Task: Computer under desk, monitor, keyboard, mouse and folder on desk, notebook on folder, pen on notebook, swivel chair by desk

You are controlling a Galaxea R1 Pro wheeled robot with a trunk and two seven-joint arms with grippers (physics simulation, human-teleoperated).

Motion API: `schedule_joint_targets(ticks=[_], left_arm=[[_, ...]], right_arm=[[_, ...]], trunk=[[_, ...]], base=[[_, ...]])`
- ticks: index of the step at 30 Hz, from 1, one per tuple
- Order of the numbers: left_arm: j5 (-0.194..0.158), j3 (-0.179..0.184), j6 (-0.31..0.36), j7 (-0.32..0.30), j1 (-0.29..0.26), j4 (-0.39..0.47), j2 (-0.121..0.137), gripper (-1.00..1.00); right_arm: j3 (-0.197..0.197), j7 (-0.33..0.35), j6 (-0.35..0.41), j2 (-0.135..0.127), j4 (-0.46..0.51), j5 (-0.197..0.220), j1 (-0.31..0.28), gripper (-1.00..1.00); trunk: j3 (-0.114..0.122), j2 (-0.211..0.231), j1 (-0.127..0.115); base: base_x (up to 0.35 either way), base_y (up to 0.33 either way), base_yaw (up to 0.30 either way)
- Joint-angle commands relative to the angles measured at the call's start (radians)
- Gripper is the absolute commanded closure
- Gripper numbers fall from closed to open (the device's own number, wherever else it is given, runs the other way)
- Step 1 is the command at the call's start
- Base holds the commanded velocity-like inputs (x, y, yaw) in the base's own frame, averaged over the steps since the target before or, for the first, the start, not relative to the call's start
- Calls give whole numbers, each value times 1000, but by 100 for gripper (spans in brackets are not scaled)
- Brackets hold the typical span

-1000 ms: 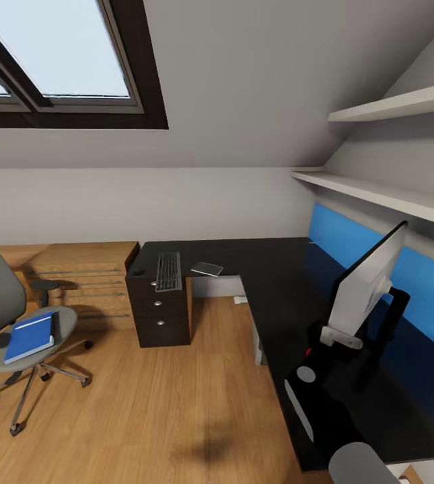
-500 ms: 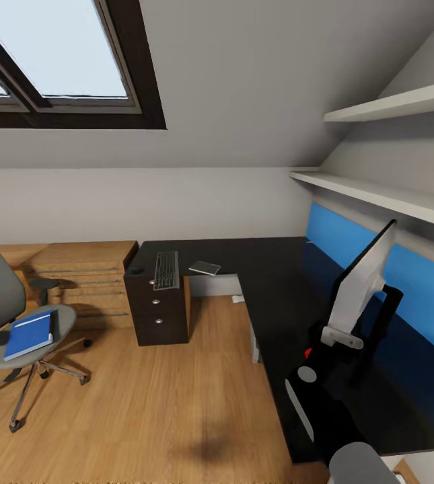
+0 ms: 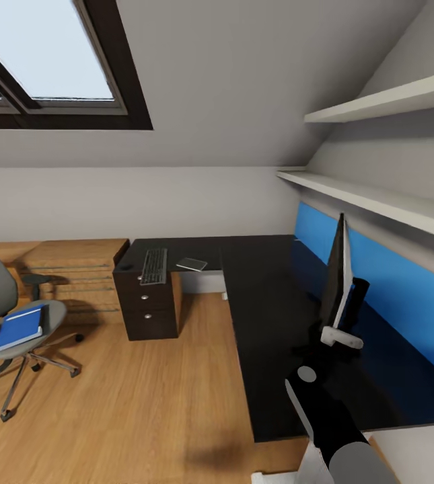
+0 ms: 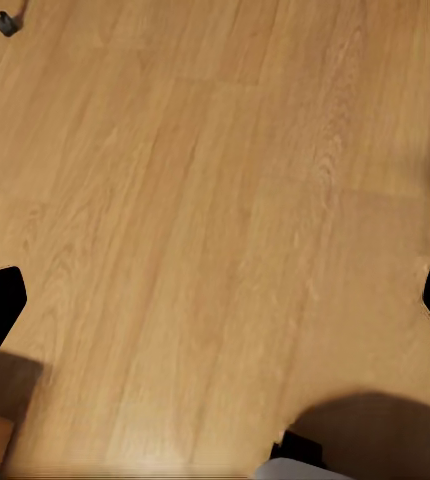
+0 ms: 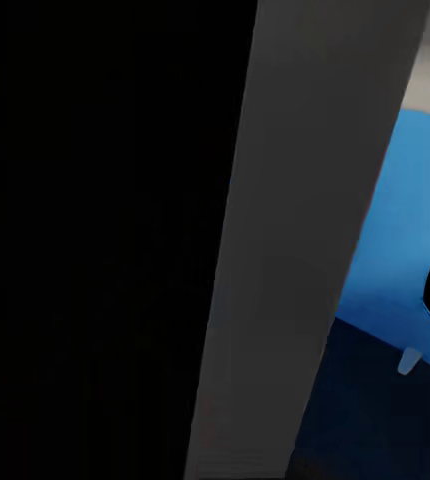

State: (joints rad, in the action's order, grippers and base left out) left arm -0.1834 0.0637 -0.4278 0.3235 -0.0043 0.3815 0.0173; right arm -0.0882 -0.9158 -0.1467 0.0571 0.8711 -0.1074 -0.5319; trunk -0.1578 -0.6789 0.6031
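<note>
Closest in, the right arm (image 3: pixel 324 417) reaches up over the desk (image 3: pixel 270 323) and its right gripper (image 3: pixel 341 336) looks clamped on the monitor (image 3: pixel 336 269), which sits edge-on above the desk; honestly I can't tell for sure that it's closed. The left gripper (image 4: pixel 215 300) hangs over bare floor with its fingers apart, holding nothing. Further along the desk are the keyboard (image 3: pixel 153 265) and what's probably the notebook (image 3: pixel 192 263) just beside it. The folder (image 3: pixel 19 327) lies on the swivel chair (image 3: pixel 11 329), well off the desk. Risk: that thin screen could tip or slip if it's gripped off-centre.
</note>
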Motion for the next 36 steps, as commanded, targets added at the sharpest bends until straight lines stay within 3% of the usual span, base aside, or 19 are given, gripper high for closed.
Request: schedule_joint_targets(ticks=[1, 19, 29, 36], left_arm=[[-8, 7, -3, 5, 0, 1, 1, -100], [-8, 7, -3, 5, 0, 1, 1, -100], [-8, 7, -3, 6, 0, 1, 0, -100], [-8, 7, -2, 6, 0, 1, 0, -100]], right_arm=[[0, -4, -5, 0, -1, 2, -1, -100], [-1, -3, -5, 0, -1, 2, 0, -100], [-1, -3, -7, 1, -1, 3, -1, -100], [-1, -3, -9, 1, -1, 4, -1, -100]], trunk=[[-2, -1, 0], [-2, -1, 0], [-2, -1, 0], [-2, -1, 0]], base=[[-17, -326, 0], [-2, -311, 0], [-1, -43, 0], [-210, -1, 0]])
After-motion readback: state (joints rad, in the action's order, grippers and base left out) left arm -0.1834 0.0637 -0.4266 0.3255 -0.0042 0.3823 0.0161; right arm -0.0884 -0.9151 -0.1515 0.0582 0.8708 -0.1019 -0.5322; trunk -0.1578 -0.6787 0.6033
